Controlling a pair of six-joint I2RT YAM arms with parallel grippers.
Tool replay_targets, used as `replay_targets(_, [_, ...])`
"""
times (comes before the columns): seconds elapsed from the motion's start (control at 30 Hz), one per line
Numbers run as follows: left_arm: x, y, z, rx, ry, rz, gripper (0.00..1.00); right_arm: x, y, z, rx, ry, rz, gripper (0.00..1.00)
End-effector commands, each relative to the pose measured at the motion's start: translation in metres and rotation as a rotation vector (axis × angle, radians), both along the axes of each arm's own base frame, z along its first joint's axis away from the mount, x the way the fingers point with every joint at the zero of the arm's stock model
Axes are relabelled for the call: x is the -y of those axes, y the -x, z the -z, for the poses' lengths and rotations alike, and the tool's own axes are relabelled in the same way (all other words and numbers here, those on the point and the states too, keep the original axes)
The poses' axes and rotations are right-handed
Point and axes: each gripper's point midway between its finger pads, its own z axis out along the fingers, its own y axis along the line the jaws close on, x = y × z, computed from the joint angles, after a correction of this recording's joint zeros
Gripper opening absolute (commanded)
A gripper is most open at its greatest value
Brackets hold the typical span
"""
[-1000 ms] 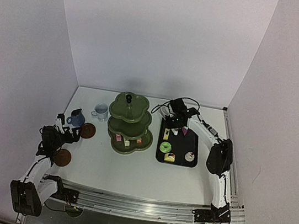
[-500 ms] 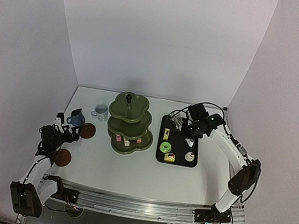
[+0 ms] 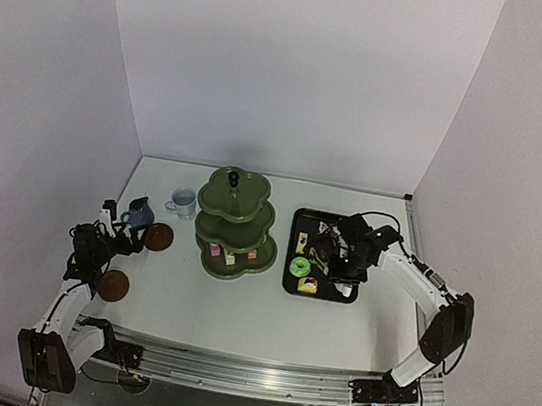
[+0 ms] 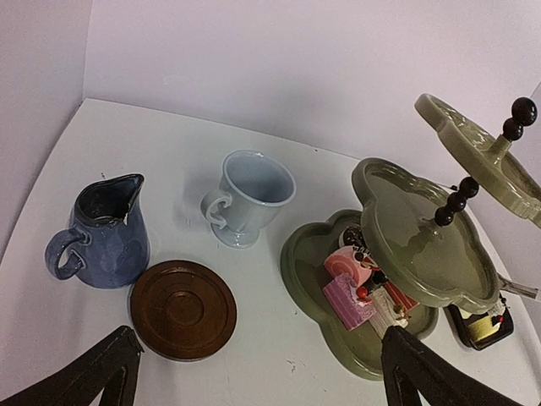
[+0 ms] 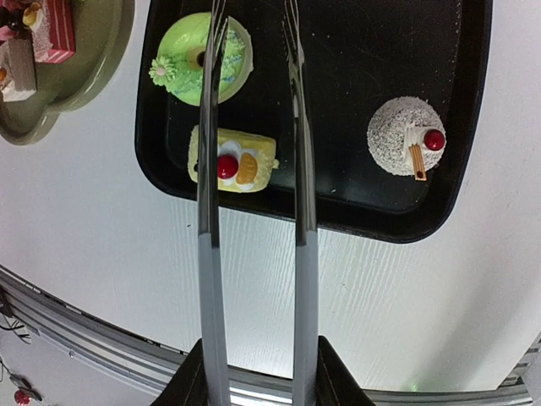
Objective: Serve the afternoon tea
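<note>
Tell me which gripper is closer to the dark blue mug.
Left. The left gripper sits right beside the dark blue mug, jaws open. The right gripper, holding tongs, hangs over the black tray, beyond the green stand.

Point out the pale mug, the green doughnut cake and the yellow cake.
pale mug (image 4: 254,216): left wrist view, front wall.
green doughnut cake (image 5: 177,51): right wrist view, icing left of hole.
yellow cake (image 5: 248,169): right wrist view, orange slice on top.

Left hand (image 3: 118,225) gapes wide; right hand (image 3: 342,258), arm bent, grips tongs (image 5: 207,211).
</note>
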Motion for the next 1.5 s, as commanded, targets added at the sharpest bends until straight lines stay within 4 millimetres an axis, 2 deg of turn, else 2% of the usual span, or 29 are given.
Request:
replay_targets(0.0, [0.000, -0.003, -0.015, 0.037, -0.024, 0.015, 1.00, -0.007, 0.009, -0.019, 0.017, -0.070, -0.011, 0.33])
replay_targets(0.13, [0.001, -0.003, -0.014, 0.035, -0.023, 0.018, 1.00, -0.013, 0.012, -0.023, 0.011, -0.090, -0.044, 0.33])
replay_targets(0.37, [0.001, -0.004, -0.013, 0.034, -0.023, 0.018, 1.00, -0.007, 0.013, -0.025, 0.032, -0.059, -0.051, 0.31])
replay_targets(0.53, [0.001, -0.005, -0.013, 0.035, -0.024, 0.019, 1.00, -0.012, 0.013, -0.027, 0.062, -0.031, -0.103, 0.31])
replay_targets(0.83, [0.001, -0.004, -0.011, 0.025, -0.026, 0.019, 1.00, -0.015, 0.020, -0.023, 0.047, 0.037, -0.181, 0.31])
replay_targets(1.03, [0.001, -0.003, -0.010, 0.024, -0.027, 0.019, 1.00, -0.005, 0.015, -0.016, 0.044, 0.112, -0.173, 0.32])
replay_targets(1.23, [0.001, -0.003, -0.009, 0.022, -0.030, 0.020, 1.00, -0.009, 0.006, -0.014, 0.045, 0.131, -0.171, 0.33])
replay_targets(1.37, [0.000, -0.001, -0.007, 0.018, -0.034, 0.016, 1.00, -0.017, 0.009, -0.014, 0.025, 0.090, -0.192, 0.34])
replay_targets(1.47, [0.000, -0.001, -0.006, 0.017, -0.033, 0.017, 1.00, -0.014, 0.011, -0.011, 0.018, 0.106, -0.193, 0.34])
